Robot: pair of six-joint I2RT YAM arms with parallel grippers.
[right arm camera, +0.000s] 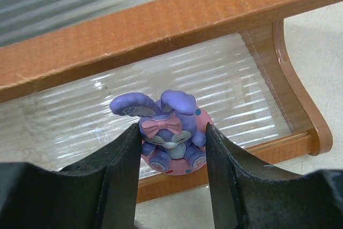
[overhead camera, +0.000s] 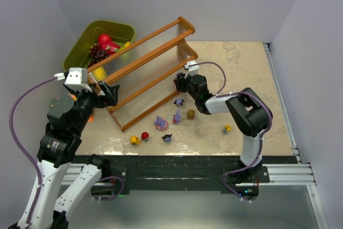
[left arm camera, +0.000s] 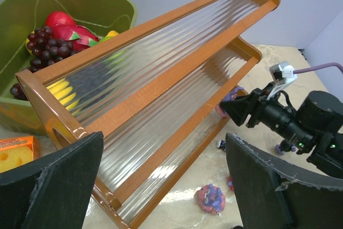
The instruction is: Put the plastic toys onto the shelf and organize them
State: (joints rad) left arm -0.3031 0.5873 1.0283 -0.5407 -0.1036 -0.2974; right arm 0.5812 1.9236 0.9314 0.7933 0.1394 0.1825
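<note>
The shelf (overhead camera: 153, 68) lies slantwise across the table, an orange-brown frame with clear ribbed tiers (left arm camera: 161, 79). My right gripper (right arm camera: 171, 143) is shut on a purple bunny toy (right arm camera: 170, 132) with a pink bow, held just over the front rail of the lowest tier (right arm camera: 214, 95) near its right end. In the top view the right gripper (overhead camera: 178, 84) is at that end. My left gripper (left arm camera: 166, 186) stands wide open and empty by the shelf's left end (overhead camera: 110, 92). Several toys lie on the table: a purple-pink one (overhead camera: 161, 123) (left arm camera: 210, 198), an olive one (overhead camera: 191, 114), a red one (overhead camera: 144, 136), yellow ones (overhead camera: 135, 140).
An olive-green bin (overhead camera: 83, 44) with grapes (left arm camera: 48, 49) and red fruit stands behind the shelf's left end. An orange box (left arm camera: 16, 151) lies left of the shelf. A dark blue toy (overhead camera: 167, 138) and a yellow one (overhead camera: 227, 128) sit near the front edge.
</note>
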